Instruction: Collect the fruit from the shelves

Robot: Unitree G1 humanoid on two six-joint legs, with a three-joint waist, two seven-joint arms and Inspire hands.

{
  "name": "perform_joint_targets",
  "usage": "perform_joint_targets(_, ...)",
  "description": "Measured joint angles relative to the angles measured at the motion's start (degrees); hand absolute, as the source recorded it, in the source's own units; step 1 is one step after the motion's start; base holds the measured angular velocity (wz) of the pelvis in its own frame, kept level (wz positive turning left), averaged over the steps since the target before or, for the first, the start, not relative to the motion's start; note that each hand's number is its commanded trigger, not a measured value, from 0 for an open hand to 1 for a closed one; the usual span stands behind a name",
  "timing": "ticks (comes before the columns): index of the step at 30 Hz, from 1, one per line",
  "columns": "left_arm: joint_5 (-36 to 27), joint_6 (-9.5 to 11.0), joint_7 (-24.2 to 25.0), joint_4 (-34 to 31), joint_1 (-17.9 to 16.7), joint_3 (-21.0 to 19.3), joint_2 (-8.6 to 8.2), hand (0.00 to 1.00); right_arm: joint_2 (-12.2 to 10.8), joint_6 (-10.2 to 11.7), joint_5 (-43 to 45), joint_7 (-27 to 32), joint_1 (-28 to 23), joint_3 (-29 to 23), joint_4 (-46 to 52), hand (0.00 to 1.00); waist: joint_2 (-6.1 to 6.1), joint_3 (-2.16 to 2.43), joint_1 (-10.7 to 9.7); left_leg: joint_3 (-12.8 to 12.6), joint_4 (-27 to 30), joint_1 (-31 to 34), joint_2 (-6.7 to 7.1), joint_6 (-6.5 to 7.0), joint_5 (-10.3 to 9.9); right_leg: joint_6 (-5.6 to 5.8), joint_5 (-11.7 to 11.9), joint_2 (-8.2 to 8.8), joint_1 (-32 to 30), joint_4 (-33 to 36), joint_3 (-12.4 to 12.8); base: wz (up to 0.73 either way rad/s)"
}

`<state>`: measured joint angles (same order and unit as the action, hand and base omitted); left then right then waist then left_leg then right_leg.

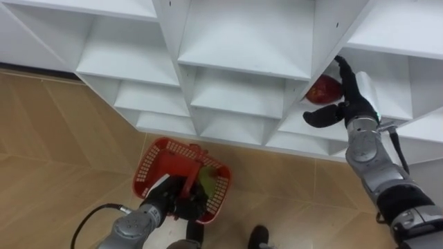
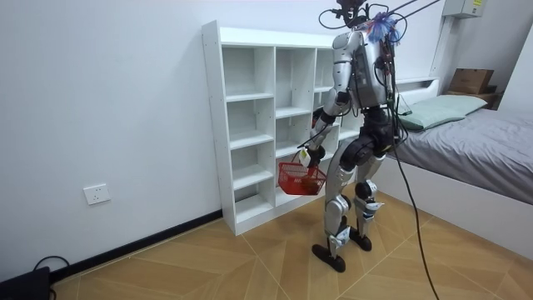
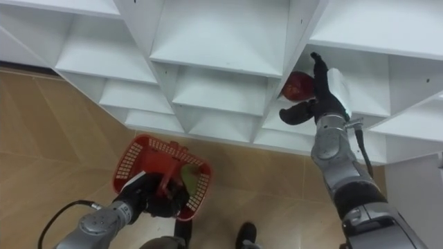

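Red fruit (image 1: 323,90), perhaps an apple, sits in a closet (image 1: 242,41) compartment; greenish fruit (image 1: 206,181) lies in the basket (image 1: 149,162).

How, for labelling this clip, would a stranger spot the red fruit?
Start at the white shelves. In their right-hand column, the right hand is against a round red fruit. The other red thing, the basket in the left hand, hangs over the floor.

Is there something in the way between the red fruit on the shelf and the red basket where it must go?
Nothing visible. The red fruit sits at the front edge of the shelf, against the right hand. The red basket, held by the left hand, hangs below to the left, its top open.
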<state>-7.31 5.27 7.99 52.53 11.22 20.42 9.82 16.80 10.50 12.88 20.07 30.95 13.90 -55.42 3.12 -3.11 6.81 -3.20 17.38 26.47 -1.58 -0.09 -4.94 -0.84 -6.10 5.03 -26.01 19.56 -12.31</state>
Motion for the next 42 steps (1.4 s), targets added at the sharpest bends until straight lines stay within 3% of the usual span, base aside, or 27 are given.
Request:
perform_joint_targets(2, 0.0, 0.0, 0.0, 0.0, 0.0, 0.0, -0.11, 1.00, -0.2, 0.0, 0.9, -0.2, 0.2, 0.0, 0.0, 0.00, -0.01, 0.01, 0.1, 0.0, 0.0, 0.0, 0.00, 0.00, 0.0, 0.00, 0.0, 0.00, 0.0, 0.0, 0.0, 0.00)
perform_joint_targets(3, 0.0, 0.0, 0.0, 0.0, 0.0, 0.0, -0.13, 1.00, -0.6, 0.0, 1.0, -0.2, 0.4, 0.0, 0.0, 0.05, -0.01, 0.01, 0.1, 0.0, 0.0, 0.0, 0.00, -0.01, 0.0, -0.02, 0.0, 0.00, 0.0, 0.1, 0.1, 0.00)
perform_joint_targets(4, 0.0, 0.0, 0.0, 0.0, 0.0, 0.0, -0.13, 1.00, -0.8, 0.0, 1.1, -0.2, 0.4, 0.0, 0.0, 0.67, -0.01, 0.01, 0.1, 0.0, 0.0, 0.0, 0.00, -0.01, 0.0, -0.02, 0.0, 0.00, 0.0, 0.1, 0.1, 0.00)
perform_joint_targets(5, 0.0, 0.0, 0.0, 0.0, 0.0, 0.0, -0.15, 1.00, -1.1, 0.0, 1.1, -0.2, 0.5, 0.0, 0.0, 1.00, -0.01, 0.01, 0.1, 0.0, 0.0, -0.1, 0.00, -0.01, 0.0, -0.03, 0.0, 0.00, 0.0, 0.1, 0.0, 0.00)
perform_joint_targets(25, 0.0, 0.0, -1.6, -0.3, 0.2, 0.0, -0.08, 1.00, -0.5, -1.3, 1.1, 0.6, 0.5, 0.6, -0.6, 1.00, -0.04, -0.03, 0.1, 0.0, -0.1, -0.1, -0.09, -0.04, 0.0, -0.06, 0.0, -0.01, 0.2, 0.0, -0.2, 0.00)
perform_joint_targets(42, -2.1, 0.1, -1.2, -0.4, 0.2, -0.9, -0.13, 1.00, -1.4, -1.8, 0.3, -0.9, -0.1, 0.4, 1.7, 1.00, -0.03, -0.05, -0.2, -1.2, -0.5, 0.0, -0.23, -0.04, 0.0, -0.04, 0.0, -0.16, -0.7, 0.0, 1.2, -0.02)
